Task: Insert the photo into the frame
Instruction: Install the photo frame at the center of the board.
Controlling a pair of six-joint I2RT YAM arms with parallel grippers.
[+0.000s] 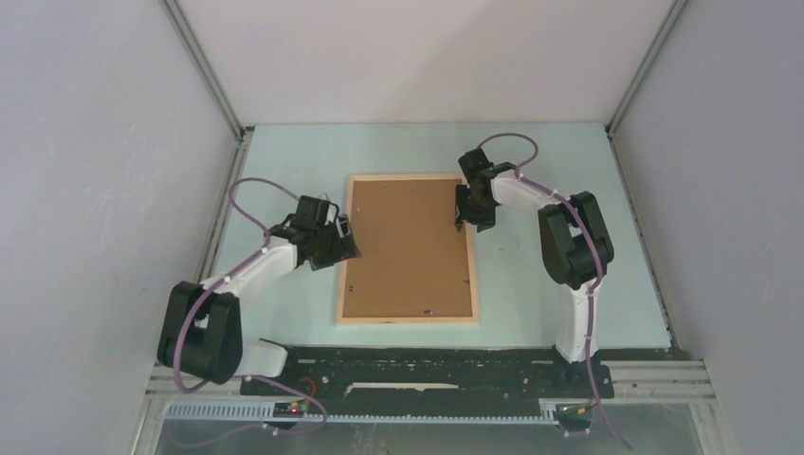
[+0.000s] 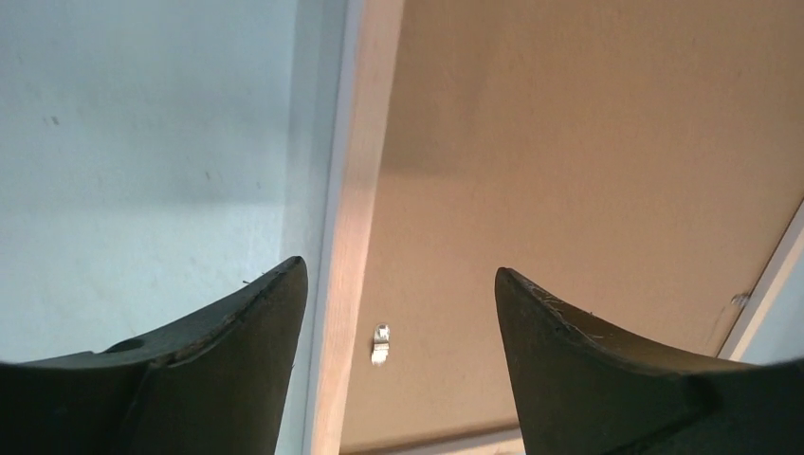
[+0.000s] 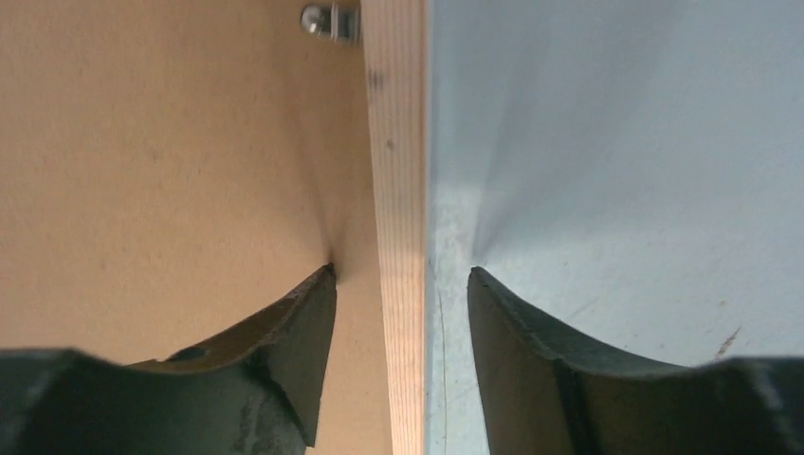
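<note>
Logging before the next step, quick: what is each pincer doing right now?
Left pincer: open, astride the frame edge, holding nothing.
Right pincer: open, astride the opposite frame edge, holding nothing.

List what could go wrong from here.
1. The left gripper and right gripper, both open, straddle opposite rails of the frame; uneven closing could skew it on the table.
2. If the small metal tab is not holding the photo, lifting might let it drop out.
</note>
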